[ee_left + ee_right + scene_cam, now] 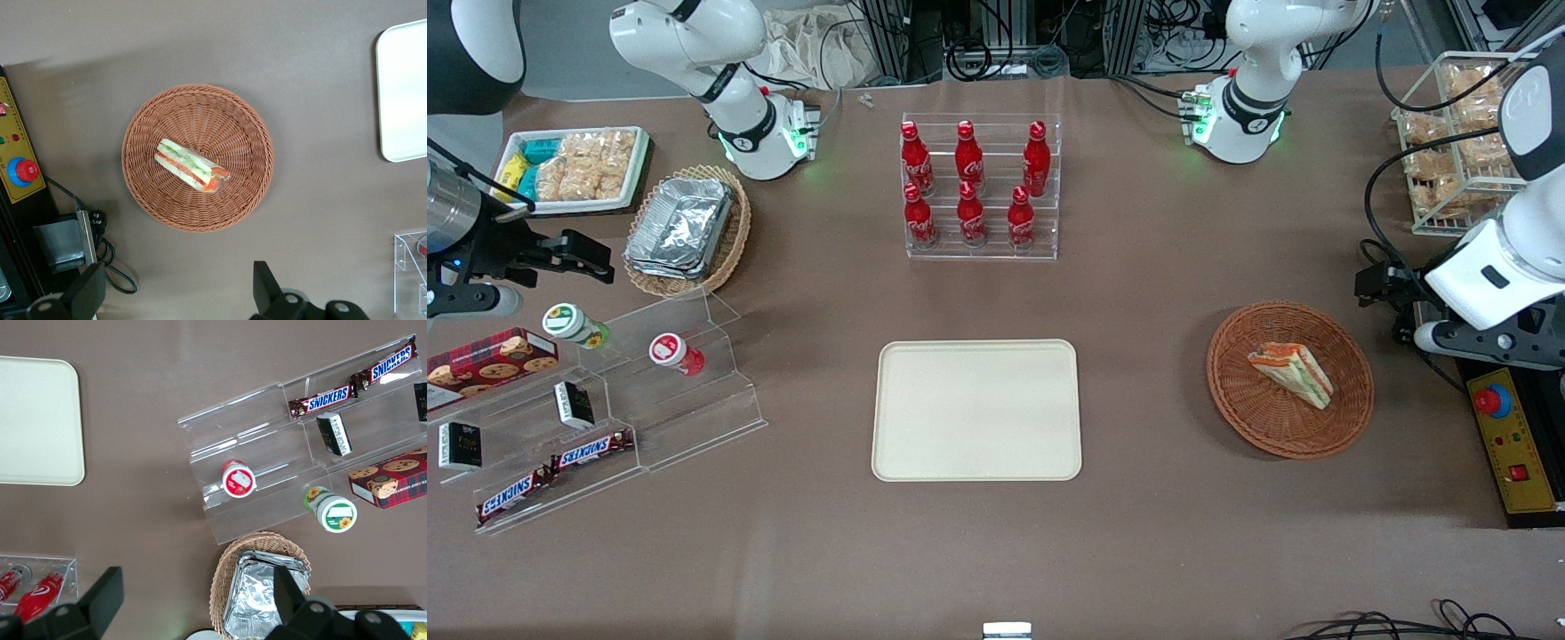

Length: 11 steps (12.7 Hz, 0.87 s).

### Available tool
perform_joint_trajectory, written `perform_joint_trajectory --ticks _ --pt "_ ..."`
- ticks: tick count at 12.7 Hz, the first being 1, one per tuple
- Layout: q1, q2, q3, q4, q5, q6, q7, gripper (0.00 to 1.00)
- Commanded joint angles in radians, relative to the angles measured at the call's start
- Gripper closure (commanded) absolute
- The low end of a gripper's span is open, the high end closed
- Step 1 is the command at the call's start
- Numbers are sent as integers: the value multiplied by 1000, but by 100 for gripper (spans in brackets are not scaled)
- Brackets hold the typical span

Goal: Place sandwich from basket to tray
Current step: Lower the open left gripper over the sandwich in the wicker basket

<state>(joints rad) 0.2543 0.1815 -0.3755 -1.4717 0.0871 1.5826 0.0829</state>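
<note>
The sandwich (1291,373), a small wedge with orange-red and green layers, lies in the round reddish-brown wicker basket (1263,427). The cream tray (975,410) lies flat and bare at mid-table, toward the parked arm's end from the basket. My left gripper (1392,298) hangs beside the basket, toward the working arm's end of the table and above table height. In the left wrist view the gripper (179,293) is open and empty, with the sandwich (191,165), the basket (233,120) and the tray's edge (403,87) all in sight. The tray also shows in the right wrist view (33,413).
A yellow control box with a red button (1513,440) and a loose cable (113,267) lie close to the gripper at the table's end. A wire rack of snack packets (1458,142) stands farther from the camera. A clear rack of cola bottles (980,187) stands farther than the tray.
</note>
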Motion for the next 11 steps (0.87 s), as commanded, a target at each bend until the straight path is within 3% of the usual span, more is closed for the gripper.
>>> perform_joint_trajectory --ticks 1,3,5,11 --pt "5 12 3 25 -7 -16 6 0" --pt "7 30 6 24 3 -18 -5 0" --pt "5 55 6 -2 5 -13 -273 0" --pt "10 10 43 -388 25 366 -863 0"
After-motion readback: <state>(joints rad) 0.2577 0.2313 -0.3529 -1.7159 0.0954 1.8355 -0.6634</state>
